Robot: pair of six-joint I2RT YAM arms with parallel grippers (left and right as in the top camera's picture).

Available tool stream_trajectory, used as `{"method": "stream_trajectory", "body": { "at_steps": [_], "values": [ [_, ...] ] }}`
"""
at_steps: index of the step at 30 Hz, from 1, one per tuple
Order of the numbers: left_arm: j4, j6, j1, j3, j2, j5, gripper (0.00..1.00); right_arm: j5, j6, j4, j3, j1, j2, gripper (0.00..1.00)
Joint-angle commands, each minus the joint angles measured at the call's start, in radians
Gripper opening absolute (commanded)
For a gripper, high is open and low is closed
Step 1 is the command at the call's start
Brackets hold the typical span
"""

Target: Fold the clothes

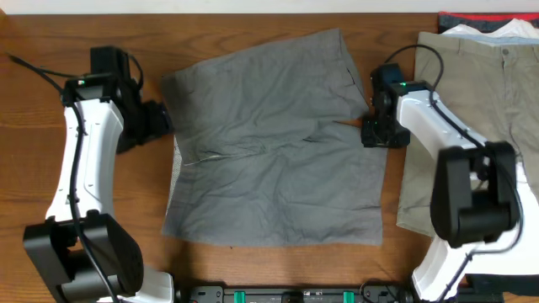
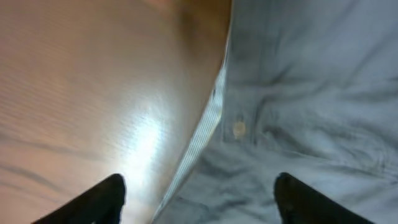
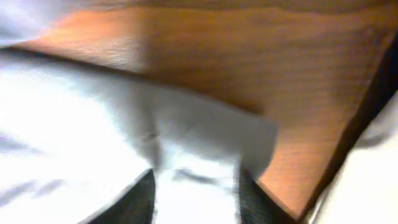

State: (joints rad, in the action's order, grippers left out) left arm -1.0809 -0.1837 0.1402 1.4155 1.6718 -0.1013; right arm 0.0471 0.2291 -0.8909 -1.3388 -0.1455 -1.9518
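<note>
The grey shorts (image 1: pixel 269 151) lie spread flat and wrinkled in the middle of the table. My left gripper (image 1: pixel 164 118) sits at their left edge. In the left wrist view it (image 2: pixel 199 202) is open wide, straddling the striped waistband edge of the shorts (image 2: pixel 298 93), with wood on the left. My right gripper (image 1: pixel 369 128) is at the shorts' right edge. In the right wrist view its jaws (image 3: pixel 196 199) stand apart with a bump of the grey cloth (image 3: pixel 93 124) lying between them, blurred.
Khaki-beige trousers (image 1: pixel 480 93) lie along the right side, just beyond my right arm. A white garment (image 1: pixel 505 29) and a red-black one (image 1: pixel 463 18) sit at the back right corner. Bare wooden table (image 1: pixel 50 34) surrounds the left arm.
</note>
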Motion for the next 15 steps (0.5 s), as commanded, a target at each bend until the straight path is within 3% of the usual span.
{"method": "stream_trajectory", "body": {
  "at_steps": [1, 3, 8, 15],
  "values": [
    [-0.041, 0.002, 0.0, -0.071, -0.005, -0.048, 0.87, -0.085, -0.021, -0.015, -0.003, 0.001, 0.13, 0.56],
    [-0.076, -0.019, 0.0, -0.122, -0.005, -0.05, 0.87, -0.117, -0.016, -0.042, -0.003, 0.002, 0.174, 0.63],
    [-0.093, -0.039, 0.0, -0.27, -0.006, -0.138, 0.87, -0.134, -0.013, -0.1, -0.003, 0.002, 0.237, 0.65],
    [0.035, -0.135, 0.035, -0.504, -0.006, -0.138, 0.87, -0.134, -0.013, -0.164, -0.003, 0.002, 0.25, 0.65]
  ]
}}
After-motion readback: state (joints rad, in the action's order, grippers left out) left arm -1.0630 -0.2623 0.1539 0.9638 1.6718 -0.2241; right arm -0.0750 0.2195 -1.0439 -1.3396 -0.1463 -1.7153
